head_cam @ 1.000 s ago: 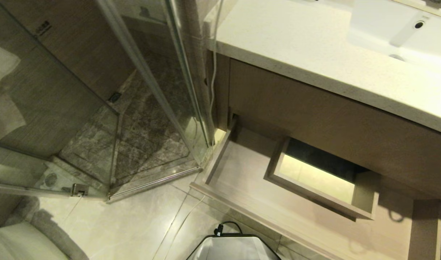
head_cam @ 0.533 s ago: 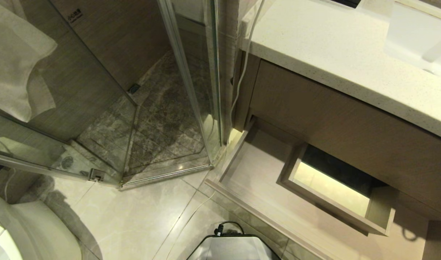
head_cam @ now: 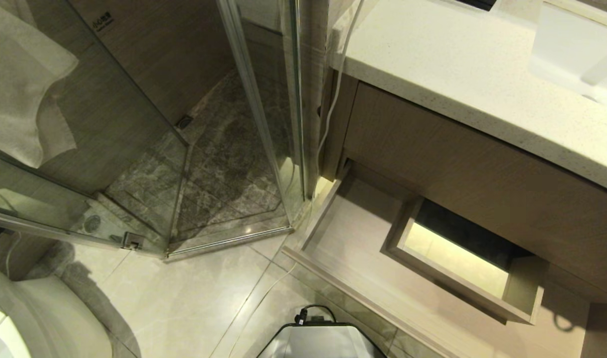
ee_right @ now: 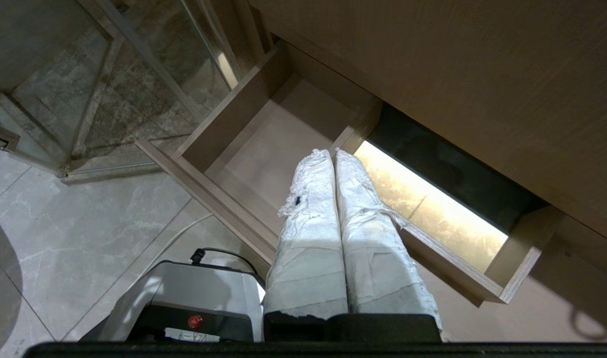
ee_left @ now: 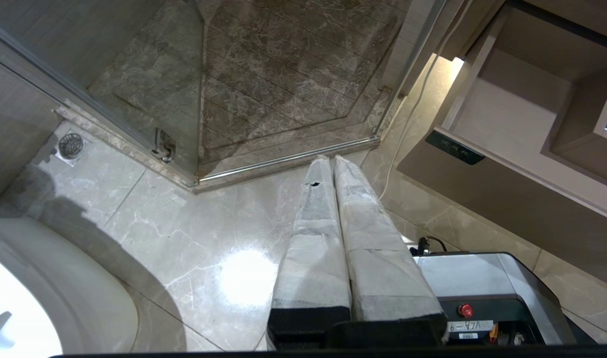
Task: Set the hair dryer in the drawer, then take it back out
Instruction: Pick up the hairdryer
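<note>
Bathroom floor (ee_left: 194, 248) fronts one open drawer (head_cam: 363, 258); both grippers' fingers (ee_left: 328, 199) (ee_right: 333, 194) pressed together, empty.

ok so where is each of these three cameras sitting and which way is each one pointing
Head view: high on the robot, looking down at the open drawer, counter and shower glass; only the robot's base shows.
Left wrist view: behind the shut left gripper, facing the floor by the shower.
Right wrist view: behind the shut right gripper, facing into the drawer.
All three share the drawer and the base.
</note>
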Controlling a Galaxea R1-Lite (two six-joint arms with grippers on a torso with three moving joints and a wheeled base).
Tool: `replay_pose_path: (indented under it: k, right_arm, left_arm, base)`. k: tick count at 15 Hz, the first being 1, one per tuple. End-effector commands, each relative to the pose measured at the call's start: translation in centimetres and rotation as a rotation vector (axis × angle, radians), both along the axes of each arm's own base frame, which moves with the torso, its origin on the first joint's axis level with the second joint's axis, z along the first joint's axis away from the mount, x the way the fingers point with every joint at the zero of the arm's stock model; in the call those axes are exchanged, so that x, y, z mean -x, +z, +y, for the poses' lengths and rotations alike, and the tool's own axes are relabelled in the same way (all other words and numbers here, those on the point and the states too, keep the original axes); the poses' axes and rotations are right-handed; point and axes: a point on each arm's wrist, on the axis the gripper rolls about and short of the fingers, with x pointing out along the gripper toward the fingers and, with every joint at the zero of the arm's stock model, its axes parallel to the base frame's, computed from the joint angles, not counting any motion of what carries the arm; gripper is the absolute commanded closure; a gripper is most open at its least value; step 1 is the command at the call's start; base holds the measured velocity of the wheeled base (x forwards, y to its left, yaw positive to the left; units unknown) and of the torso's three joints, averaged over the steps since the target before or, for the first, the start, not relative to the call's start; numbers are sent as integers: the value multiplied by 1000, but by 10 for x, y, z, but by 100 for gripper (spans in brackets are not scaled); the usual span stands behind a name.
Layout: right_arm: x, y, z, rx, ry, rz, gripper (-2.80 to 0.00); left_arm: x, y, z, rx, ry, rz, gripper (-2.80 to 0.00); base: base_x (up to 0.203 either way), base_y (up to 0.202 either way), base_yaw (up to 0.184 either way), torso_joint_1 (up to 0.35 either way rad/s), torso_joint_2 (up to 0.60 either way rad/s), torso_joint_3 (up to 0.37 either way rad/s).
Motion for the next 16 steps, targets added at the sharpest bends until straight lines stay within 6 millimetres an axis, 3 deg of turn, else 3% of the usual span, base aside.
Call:
replay_pose_path:
  k: [1,5,16]
  right_arm:
    - [0,-12,0,-2,1,-3,0]
    - [0,-12,0,-2,1,-3,0]
    - [0,-12,0,-2,1,-3,0]
  left_arm:
    - [0,0,0,0,1,0,0]
    - [0,0,0,1,-1,0,0]
    - [0,0,0,0,-1,0,0]
  base:
    - [0,0,0,0,0,0]
    - [1,1,-18,2,1,1]
    - [2,8,-136,4,1,2]
